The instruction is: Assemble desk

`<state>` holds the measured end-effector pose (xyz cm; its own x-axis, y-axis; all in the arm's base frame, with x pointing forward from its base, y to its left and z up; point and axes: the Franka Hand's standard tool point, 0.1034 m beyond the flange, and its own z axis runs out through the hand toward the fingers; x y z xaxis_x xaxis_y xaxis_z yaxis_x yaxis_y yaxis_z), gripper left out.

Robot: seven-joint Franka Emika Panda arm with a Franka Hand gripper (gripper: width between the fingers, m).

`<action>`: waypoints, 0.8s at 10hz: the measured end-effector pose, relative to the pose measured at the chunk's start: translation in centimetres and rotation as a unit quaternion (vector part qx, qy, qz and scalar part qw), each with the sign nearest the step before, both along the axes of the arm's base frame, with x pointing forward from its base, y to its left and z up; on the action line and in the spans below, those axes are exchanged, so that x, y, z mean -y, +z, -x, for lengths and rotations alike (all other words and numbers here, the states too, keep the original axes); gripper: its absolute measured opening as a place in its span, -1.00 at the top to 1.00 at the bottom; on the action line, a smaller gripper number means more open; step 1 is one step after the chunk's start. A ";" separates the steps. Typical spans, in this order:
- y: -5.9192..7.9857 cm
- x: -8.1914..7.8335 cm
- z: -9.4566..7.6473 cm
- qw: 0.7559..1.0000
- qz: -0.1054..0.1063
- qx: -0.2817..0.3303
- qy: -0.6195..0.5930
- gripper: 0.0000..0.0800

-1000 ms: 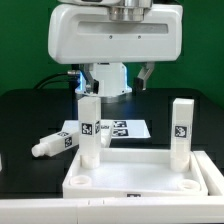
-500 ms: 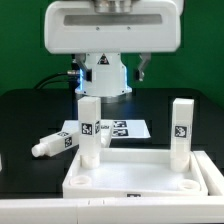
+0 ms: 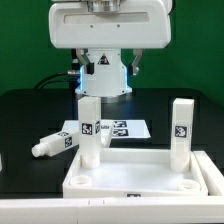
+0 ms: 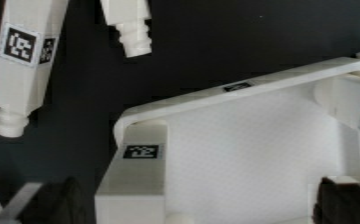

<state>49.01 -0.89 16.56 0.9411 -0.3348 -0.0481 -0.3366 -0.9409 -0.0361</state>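
Note:
The white rimmed tabletop (image 3: 140,178) lies at the front of the exterior view. Two white tagged legs stand upright in its back corners, one on the exterior view's left (image 3: 90,125) and one on the right (image 3: 181,130). A third leg (image 3: 55,143) lies loose on the black table to the left. My gripper (image 3: 108,68) hangs high above the back of the tabletop, open and holding nothing. In the wrist view the tabletop (image 4: 248,140) fills the space under the open gripper (image 4: 203,205). Two loose legs (image 4: 26,60) (image 4: 127,25) lie beyond it.
The marker board (image 3: 122,128) lies flat on the black table behind the tabletop, between the two standing legs. The arm's white base (image 3: 105,80) rises behind it. A small white piece (image 3: 1,160) shows at the exterior view's left edge.
The gripper has risen a little and shifted toward the exterior view's back, still open. The tabletop and the legs have not moved.

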 end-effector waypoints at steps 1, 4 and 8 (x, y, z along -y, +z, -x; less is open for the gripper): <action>-0.3 0.1 -0.1 1.000 0.002 0.012 -0.001 -0.62; -4.9 -0.1 4.8 0.999 -0.019 0.000 -0.037 -0.62; -8.0 -0.3 5.6 0.999 -0.003 0.014 -0.037 -0.62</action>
